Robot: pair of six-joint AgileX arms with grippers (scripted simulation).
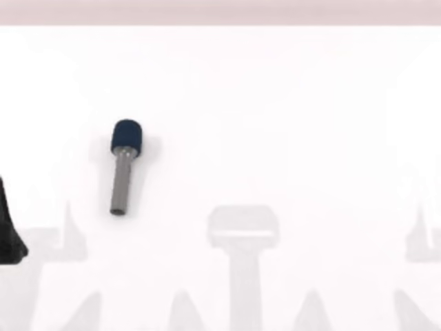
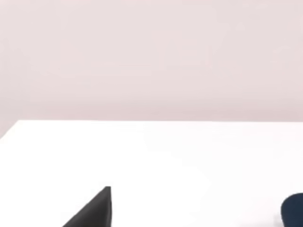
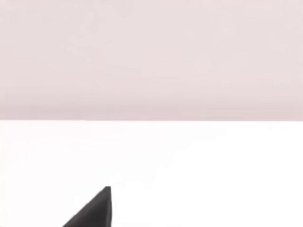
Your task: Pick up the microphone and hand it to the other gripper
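The microphone lies flat on the white table, on its left half, with the navy head pointing toward the far edge and the grey handle running back toward the near side; nothing touches it. All that shows of the left arm from above is a dark sliver at the table's left edge, well apart from the microphone, and the right arm is out of sight there altogether. Each wrist view catches only one black fingertip (one tip is not enough to go on), so how wide either claw stands I cannot tell; neither holds anything. The left wrist view just clips the navy head at its border. The risk, I'd judge, is the round handle rolling away if a finger nudges it off-centre, or a grip on the rounded head slipping and leaving the other gripper little handle to take.
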